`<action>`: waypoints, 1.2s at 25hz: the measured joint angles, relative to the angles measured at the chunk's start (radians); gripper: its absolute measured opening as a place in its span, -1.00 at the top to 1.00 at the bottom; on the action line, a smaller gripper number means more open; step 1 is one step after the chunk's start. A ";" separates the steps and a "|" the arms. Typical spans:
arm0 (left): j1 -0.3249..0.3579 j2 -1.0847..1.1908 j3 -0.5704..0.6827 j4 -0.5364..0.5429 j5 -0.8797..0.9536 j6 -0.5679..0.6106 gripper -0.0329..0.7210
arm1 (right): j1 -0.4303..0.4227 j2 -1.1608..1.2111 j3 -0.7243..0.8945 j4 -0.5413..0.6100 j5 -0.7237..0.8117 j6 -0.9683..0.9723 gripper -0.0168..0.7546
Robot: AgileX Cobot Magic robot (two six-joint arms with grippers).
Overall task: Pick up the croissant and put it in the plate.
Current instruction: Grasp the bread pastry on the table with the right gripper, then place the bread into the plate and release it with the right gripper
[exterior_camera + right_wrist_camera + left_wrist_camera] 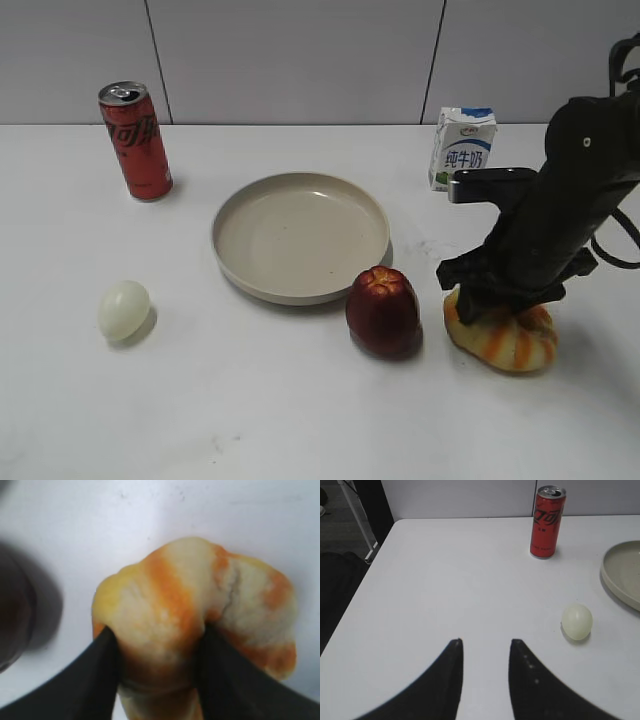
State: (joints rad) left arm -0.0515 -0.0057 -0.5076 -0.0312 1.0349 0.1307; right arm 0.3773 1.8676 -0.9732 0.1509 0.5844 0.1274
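We see right pincer [157,645] closed around one lobe of croissant [505,335], which sits on white surface [300,420] at right, just beside apple [383,312] – plate [300,237] further left, empty

Risk, as we judge it: grip takes only one soft lobe, so croissant may squash or slip on lift; sweep toward plate may knock apple, which lies between

Right arm reaches down steeply from right. Left pincer [485,650] hovers parted, holding nothing, near pale egg [577,622] and red can [547,522]
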 joint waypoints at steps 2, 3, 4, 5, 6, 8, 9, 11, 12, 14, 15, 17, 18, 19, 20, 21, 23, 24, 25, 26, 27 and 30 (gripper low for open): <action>0.000 0.000 0.000 0.000 0.000 0.000 0.30 | 0.000 0.000 -0.006 0.000 0.012 0.000 0.52; 0.000 0.000 0.000 0.000 0.000 0.000 0.30 | 0.000 -0.003 -0.009 0.000 0.018 0.000 0.68; 0.000 0.000 0.000 0.000 0.000 0.000 0.30 | 0.000 -0.008 -0.013 0.000 0.027 0.000 0.70; 0.000 0.000 0.000 0.000 0.000 0.000 0.30 | 0.000 -0.016 -0.021 -0.001 0.040 0.000 0.70; 0.000 0.000 0.000 0.000 0.000 0.000 0.30 | 0.001 -0.026 -0.030 -0.002 0.051 -0.005 0.70; 0.000 0.000 0.000 0.000 0.000 0.000 0.30 | 0.001 -0.059 -0.072 -0.004 0.079 -0.009 0.70; 0.000 0.000 0.000 0.000 0.000 0.000 0.30 | 0.001 -0.073 -0.103 -0.005 0.089 -0.013 0.70; 0.000 0.000 0.000 0.000 0.000 0.000 0.30 | 0.001 -0.094 -0.176 -0.003 0.110 -0.028 0.70; 0.000 0.000 0.000 0.000 0.000 0.000 0.30 | 0.005 -0.096 -0.220 0.002 0.118 -0.037 0.70; 0.000 0.000 0.000 0.000 0.000 0.000 0.30 | 0.020 -0.093 -0.301 0.001 0.124 -0.066 0.70; 0.000 0.000 0.000 0.000 0.000 0.000 0.30 | 0.036 -0.086 -0.346 0.001 0.126 -0.077 0.70; 0.000 0.000 0.000 0.000 0.000 0.000 0.30 | 0.072 -0.059 -0.430 0.003 0.126 -0.095 0.70; 0.000 0.000 0.000 0.000 0.000 0.000 0.30 | 0.093 -0.038 -0.475 0.003 0.127 -0.104 0.70; 0.000 0.000 0.000 0.000 0.000 0.000 0.30 | 0.114 -0.016 -0.518 0.004 0.128 -0.109 0.70; 0.000 0.000 0.000 0.000 0.000 0.000 0.30 | 0.131 0.012 -0.551 0.005 0.128 -0.117 0.70; 0.000 0.000 0.000 0.000 0.000 0.000 0.30 | 0.149 0.043 -0.586 0.006 0.128 -0.127 0.70; 0.000 0.000 0.000 0.000 0.000 0.000 0.30 | 0.181 0.103 -0.641 0.006 0.130 -0.135 0.70; 0.000 0.000 0.000 0.000 0.000 0.000 0.30 | 0.192 0.136 -0.659 0.006 0.132 -0.138 0.70; 0.000 0.000 0.000 0.000 0.000 0.000 0.30 | 0.204 0.167 -0.677 0.006 0.137 -0.139 0.70; 0.000 0.000 0.000 0.000 0.000 0.000 0.30 | 0.214 0.193 -0.692 0.007 0.142 -0.140 0.70; 0.000 0.000 0.000 0.000 0.000 0.000 0.30 | 0.220 0.222 -0.700 0.007 0.143 -0.140 0.70; 0.000 0.000 0.000 0.000 0.000 0.000 0.30 | 0.231 0.287 -0.706 0.011 0.148 -0.141 0.70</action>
State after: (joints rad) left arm -0.0515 -0.0057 -0.5076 -0.0312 1.0349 0.1307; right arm 0.6085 2.1547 -1.6793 0.1621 0.7323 -0.0135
